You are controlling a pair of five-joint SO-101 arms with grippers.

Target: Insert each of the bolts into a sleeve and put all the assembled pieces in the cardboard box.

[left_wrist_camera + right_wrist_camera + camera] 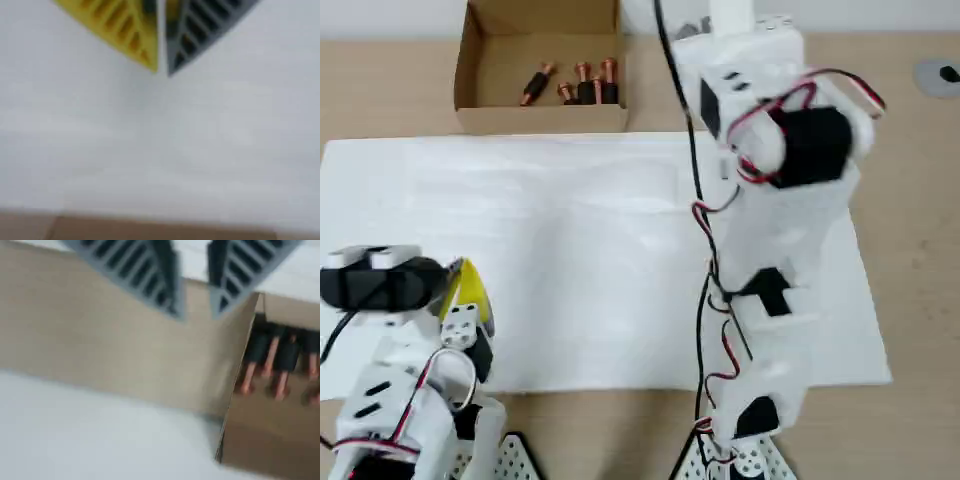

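I see the right gripper [196,314], fingers slightly spread and empty, just right of the cardboard box [540,120] at the far left. The assembled pieces [582,85] lie inside it, long axes mostly near-to-far. The left gripper [162,70], fingers pressed together, hangs over the white mat [580,260], well apart from the box. From above, the right arm's fingertips show just past its body.

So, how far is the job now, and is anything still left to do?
It looks nearly finished. Done: several copper bolts in black sleeves lie inside the brown cardboard box. In hand: nothing; the right end effector is open and empty beside the box, the left end effector is shut on nothing over the white foam sheet. Left: probably only pulling the arms back.
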